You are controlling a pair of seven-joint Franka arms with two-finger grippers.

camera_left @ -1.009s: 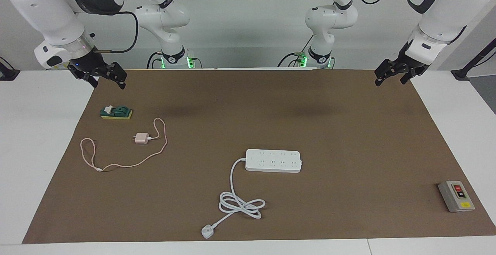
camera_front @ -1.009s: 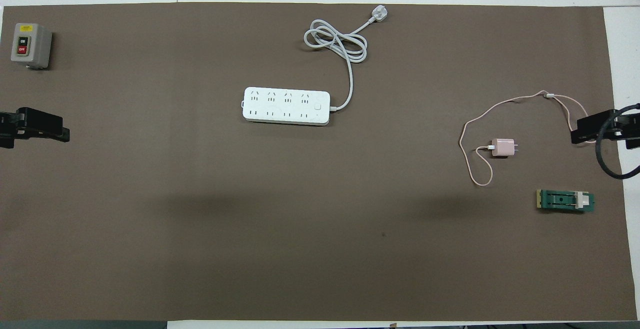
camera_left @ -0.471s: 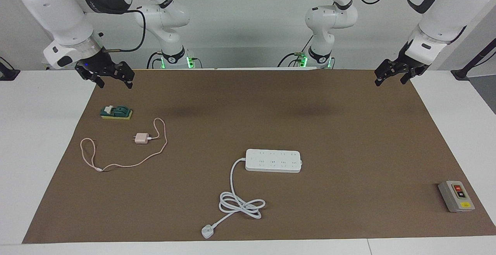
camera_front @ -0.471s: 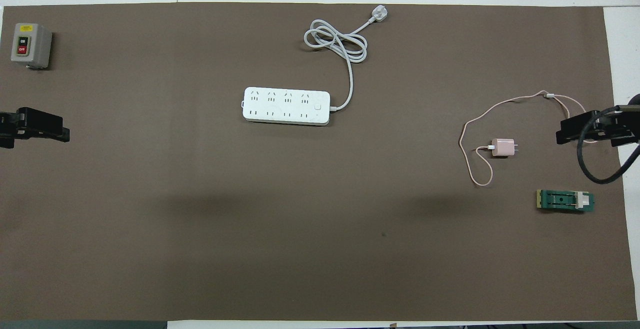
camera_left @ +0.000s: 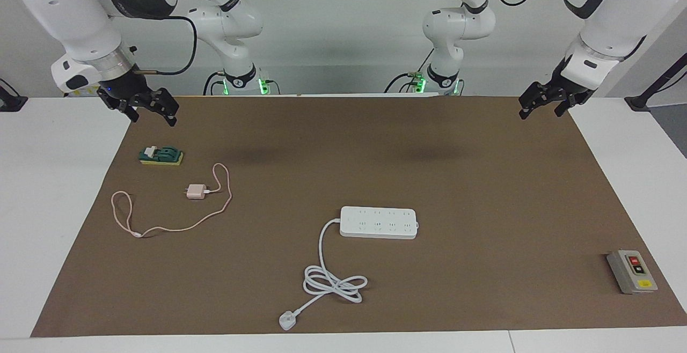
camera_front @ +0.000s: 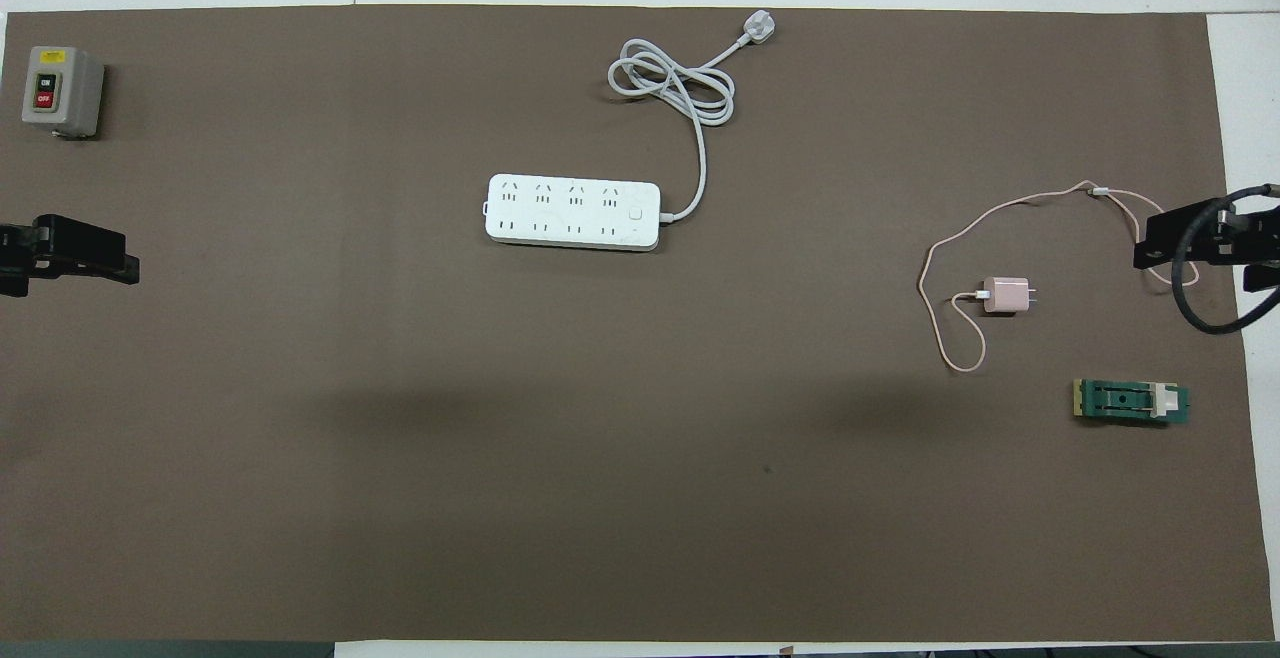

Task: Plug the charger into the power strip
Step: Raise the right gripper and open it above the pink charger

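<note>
I have two white robot arms at a table covered by one brown mat (camera_left: 375, 144). Nothing is picked up yet, so I judge the task has barely begun.

My right gripper (camera_left: 144, 107) hangs in the air over the mat's edge at the right arm's end, fingers spread wide and empty — probably because the charger lies at that end. My left gripper (camera_left: 543, 101) waits over the mat's edge at the left arm's end, also wide open and holding nothing.

The small pale pink cube-shaped charger (camera_left: 195, 191) lies flat on the mat, its one long thin pink cable (camera_left: 177, 228) looping loosely around it. The long white multi-socket power strip (camera_left: 378, 222) lies near the mat's middle, well apart from the charger, sockets facing up — ready to take a plug. Its thick white cord (camera_left: 333, 282) coils farther from the robots and ends in one white plug (camera_left: 287, 321).

Also there: one green-and-yellow block (camera_left: 160, 155), and one grey box with red and black buttons (camera_left: 632, 271).
</note>
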